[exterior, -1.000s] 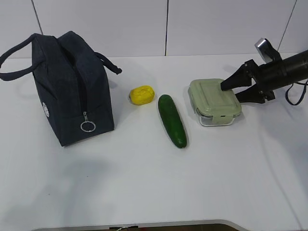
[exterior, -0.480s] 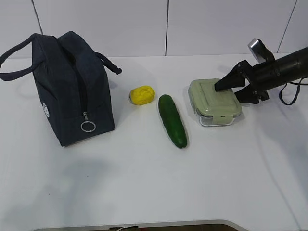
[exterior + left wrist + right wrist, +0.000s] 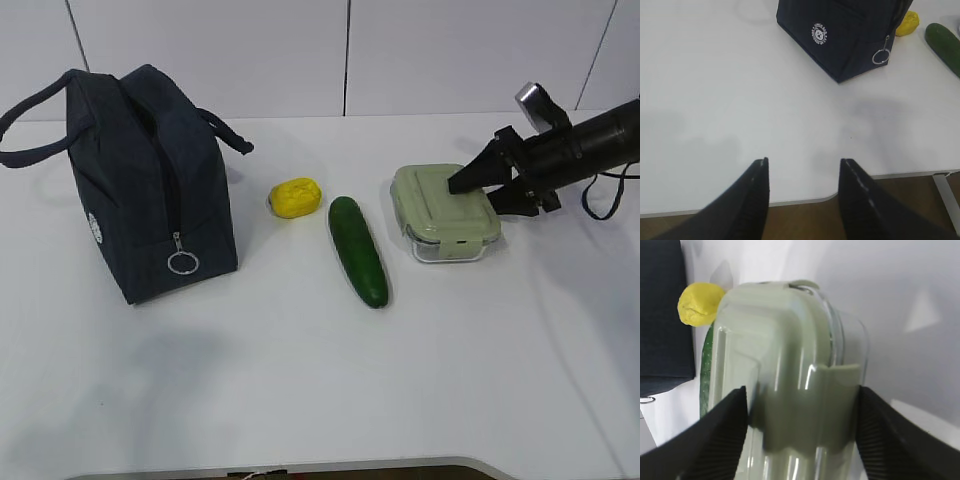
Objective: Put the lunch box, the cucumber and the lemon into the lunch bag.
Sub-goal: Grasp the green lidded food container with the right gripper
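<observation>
Exterior view: lunch bag (image 3: 140, 180) unzipped; lunch box (image 3: 443, 212) lidded.

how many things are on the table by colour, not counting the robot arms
dark navy: 1, the fabric lunch bag with loop handles
yellow: 1, the small roundish lemon
dark green: 1, the long smooth cucumber
pale sage green over clear glass: 1, the rectangular lunch box with a clip-on lid
total: 4
</observation>
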`<state>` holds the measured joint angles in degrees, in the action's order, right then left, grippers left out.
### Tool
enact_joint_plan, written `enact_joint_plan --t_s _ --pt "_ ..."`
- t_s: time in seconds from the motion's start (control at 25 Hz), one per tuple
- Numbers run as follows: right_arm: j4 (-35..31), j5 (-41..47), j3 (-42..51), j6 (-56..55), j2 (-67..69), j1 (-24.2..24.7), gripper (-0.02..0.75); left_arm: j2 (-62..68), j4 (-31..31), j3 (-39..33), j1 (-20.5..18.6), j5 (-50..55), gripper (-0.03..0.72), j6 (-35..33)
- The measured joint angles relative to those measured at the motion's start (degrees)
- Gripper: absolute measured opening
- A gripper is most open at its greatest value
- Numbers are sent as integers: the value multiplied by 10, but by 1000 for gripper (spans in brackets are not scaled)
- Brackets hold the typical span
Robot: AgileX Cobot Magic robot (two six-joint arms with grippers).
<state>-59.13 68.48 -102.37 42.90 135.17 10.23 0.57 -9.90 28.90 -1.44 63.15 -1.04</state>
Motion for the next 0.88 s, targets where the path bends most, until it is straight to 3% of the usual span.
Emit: enact_joint_plan --t_s 0.88 --pt "-1 3 -2 -18 0 0 394 0 0 0 0 0 328 0"
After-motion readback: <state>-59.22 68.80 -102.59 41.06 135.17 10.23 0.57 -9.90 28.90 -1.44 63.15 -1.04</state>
